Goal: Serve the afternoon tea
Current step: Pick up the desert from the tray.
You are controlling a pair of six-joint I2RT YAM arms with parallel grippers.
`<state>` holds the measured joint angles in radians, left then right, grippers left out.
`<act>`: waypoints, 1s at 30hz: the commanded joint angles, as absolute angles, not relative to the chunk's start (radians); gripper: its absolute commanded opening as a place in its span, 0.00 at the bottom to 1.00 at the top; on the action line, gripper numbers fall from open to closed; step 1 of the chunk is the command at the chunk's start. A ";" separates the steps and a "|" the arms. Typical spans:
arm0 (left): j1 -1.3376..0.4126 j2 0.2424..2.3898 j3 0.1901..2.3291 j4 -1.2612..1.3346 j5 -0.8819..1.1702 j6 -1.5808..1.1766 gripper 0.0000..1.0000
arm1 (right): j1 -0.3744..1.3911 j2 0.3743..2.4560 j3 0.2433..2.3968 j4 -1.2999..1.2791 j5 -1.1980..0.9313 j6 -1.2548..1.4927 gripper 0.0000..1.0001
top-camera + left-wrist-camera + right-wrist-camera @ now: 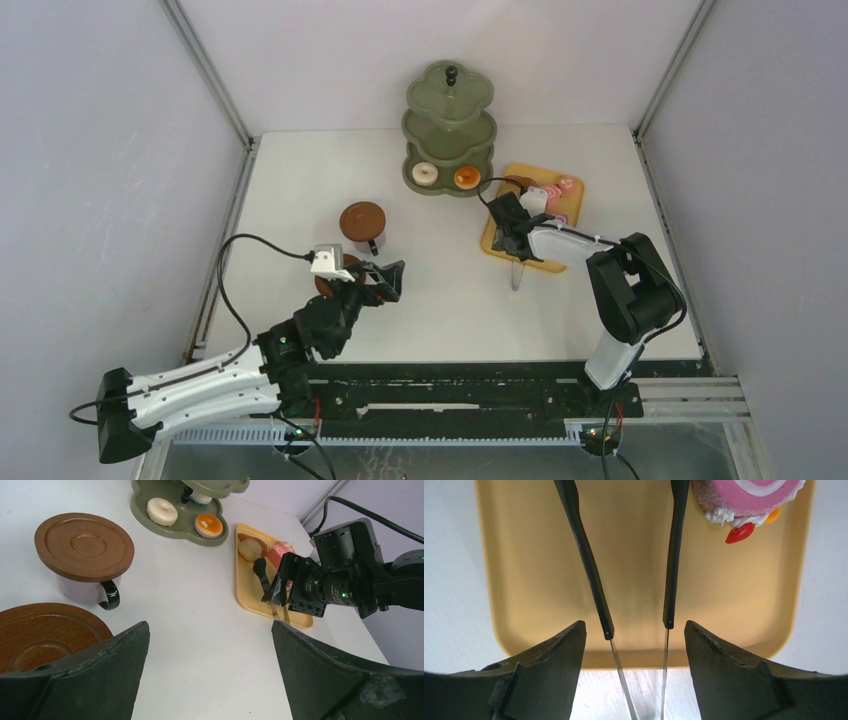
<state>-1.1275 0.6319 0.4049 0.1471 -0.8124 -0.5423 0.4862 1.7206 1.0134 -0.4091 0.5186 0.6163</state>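
Observation:
The olive-green three-tier stand (pixel 450 130) is at the back, with a white donut (pixel 161 511) and an orange donut (pixel 208 524) on its bottom tier. A brown bun (pixel 248 547) and a pink swirl cake (pixel 749 492) lie on the yellow tray (pixel 524 580). A cup with a saucer laid on top (pixel 84 547) stands left of centre, and a second saucer (pixel 40 635) lies nearer. My left gripper (pixel 210 630) hangs open over bare table beside that saucer. My right gripper (pixel 634 630) is open, its fingers either side of the black tongs (pixel 590 570) with a gap on each side.
The tongs' metal end (pixel 516 275) sticks out over the tray's near edge onto the table. White walls with metal rails close in the left, back and right sides. The arm bases' black rail runs along the near edge.

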 commanded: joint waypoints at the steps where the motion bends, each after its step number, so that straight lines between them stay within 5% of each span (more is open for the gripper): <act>1: -1.130 0.645 0.395 0.177 -0.830 -0.545 0.97 | 0.474 1.734 1.013 -0.367 0.506 0.616 0.78; 14: -1.130 0.648 0.394 0.180 -0.833 -0.545 0.97 | 0.479 1.776 1.049 -0.434 0.478 0.630 0.57; 30: -1.130 0.593 0.398 0.149 -0.809 -0.548 0.97 | 0.511 1.659 1.045 -0.576 0.455 0.711 0.51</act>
<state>-1.1275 0.6182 0.4049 0.1467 -0.8146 -0.5423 0.5003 1.7355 1.0298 -0.5152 0.4641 0.6720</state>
